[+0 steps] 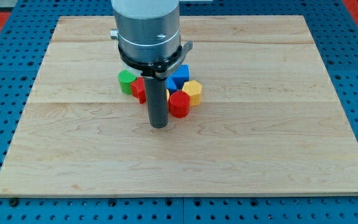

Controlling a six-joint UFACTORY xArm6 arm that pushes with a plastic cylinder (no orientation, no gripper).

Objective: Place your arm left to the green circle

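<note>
The green circle (127, 80) sits at the left end of a tight cluster of blocks near the board's middle. Beside it on the right is a red block (139, 89), partly hidden by the rod. Further right are a blue block (179, 75), a yellow block (193, 91) and a red round block (179, 104). My tip (158, 125) rests on the board below the cluster, just left of the red round block and down-right of the green circle. The rod hides the cluster's middle.
The wooden board (260, 124) lies on a blue pegboard table (5, 93). The arm's grey cylinder body (148, 28) stands above the cluster at the view's top.
</note>
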